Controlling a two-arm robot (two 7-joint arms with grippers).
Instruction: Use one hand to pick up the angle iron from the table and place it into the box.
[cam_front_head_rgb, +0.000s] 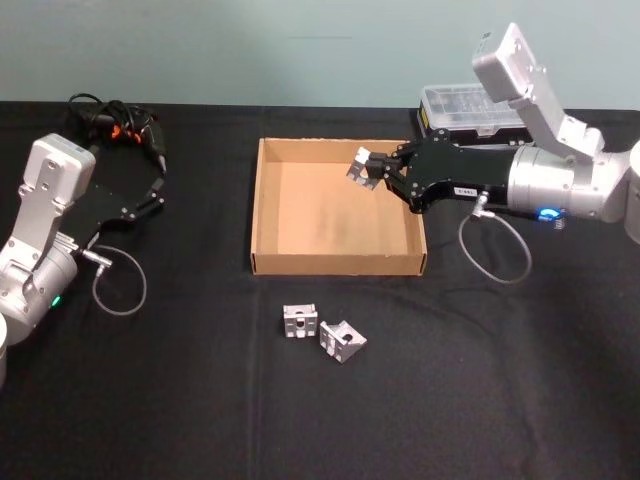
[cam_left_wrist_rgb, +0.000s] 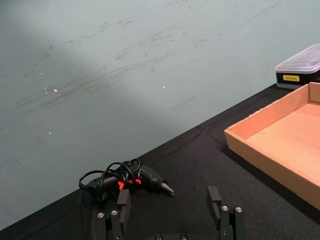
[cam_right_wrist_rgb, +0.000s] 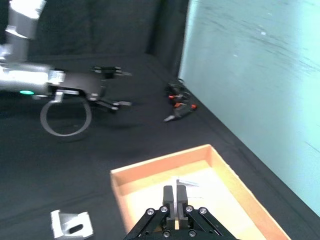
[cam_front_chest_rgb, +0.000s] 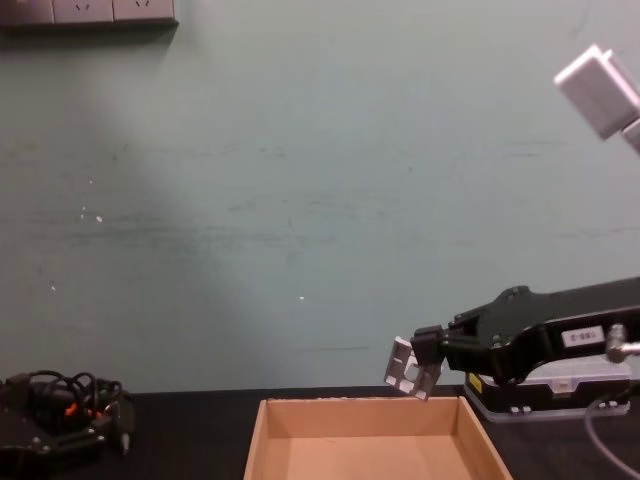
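- My right gripper (cam_front_head_rgb: 373, 168) is clamped on the angle iron (cam_front_head_rgb: 357, 166); the box (cam_front_head_rgb: 257, 205) floor lies straight below, far-right corner.
- My left gripper (cam_front_head_rgb: 158, 190) sits parked at far left, jaws apart.

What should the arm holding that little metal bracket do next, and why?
Probably lower the right gripper slightly and open it: it is shut on an angle iron, held in the air over the far right part of the box. The left gripper sits parked, open, at the left.
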